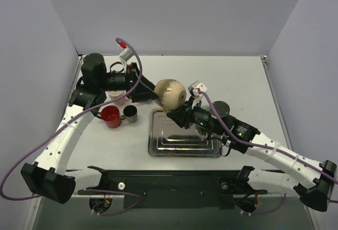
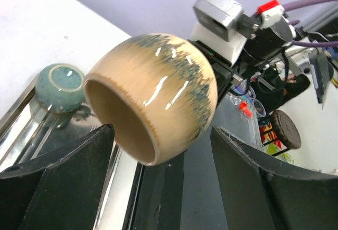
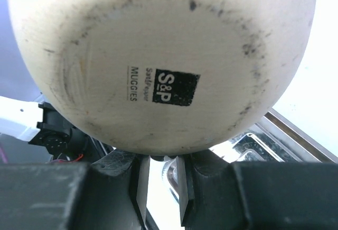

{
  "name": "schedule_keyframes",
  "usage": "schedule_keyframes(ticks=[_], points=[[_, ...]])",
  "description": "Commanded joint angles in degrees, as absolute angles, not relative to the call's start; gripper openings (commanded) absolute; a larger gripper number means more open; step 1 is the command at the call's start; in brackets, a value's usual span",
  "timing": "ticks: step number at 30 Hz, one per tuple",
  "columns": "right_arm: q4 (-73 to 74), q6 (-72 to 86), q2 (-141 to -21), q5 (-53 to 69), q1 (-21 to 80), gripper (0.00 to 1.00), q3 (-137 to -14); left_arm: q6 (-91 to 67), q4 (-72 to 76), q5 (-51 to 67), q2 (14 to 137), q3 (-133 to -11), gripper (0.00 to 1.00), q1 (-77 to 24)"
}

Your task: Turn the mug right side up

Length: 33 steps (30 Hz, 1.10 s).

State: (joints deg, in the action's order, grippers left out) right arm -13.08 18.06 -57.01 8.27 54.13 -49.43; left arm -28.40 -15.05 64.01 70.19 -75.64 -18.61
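Protruding from R end effector (image 3: pixel 161 186): mug (image 1: pixel 170 93)

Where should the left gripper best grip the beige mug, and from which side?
Probably across the rounded wall of the beige mug, near the rim, from the mouth side: the mouth faces the open left gripper; the right gripper holds the handle.

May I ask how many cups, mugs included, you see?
5: mug in right gripper; red cup, dark cup, pale cup left of tray; teal cup at tray. Others possibly hidden.
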Motion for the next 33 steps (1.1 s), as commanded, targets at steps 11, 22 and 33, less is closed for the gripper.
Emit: schedule_keyframes(ticks=[11,22,33], points=[[-28.6,23.8,-62.1,17.6,49.3,0.0,-54.8,-61.5,23.5,72.3,68.1,-67.3,0.0,-22.4],[-1.9,18.6,-62.5,-3.9,49.0,0.92,-54.0,1.7,-48.5,29.1,72.4,-81.6,0.0,-19.2],[18.1,14.8,-57.2,-26.2,48.4,0.95,-50.3,23.8,-68.9,5.4,69.8,-65.5,0.0,-25.8]])
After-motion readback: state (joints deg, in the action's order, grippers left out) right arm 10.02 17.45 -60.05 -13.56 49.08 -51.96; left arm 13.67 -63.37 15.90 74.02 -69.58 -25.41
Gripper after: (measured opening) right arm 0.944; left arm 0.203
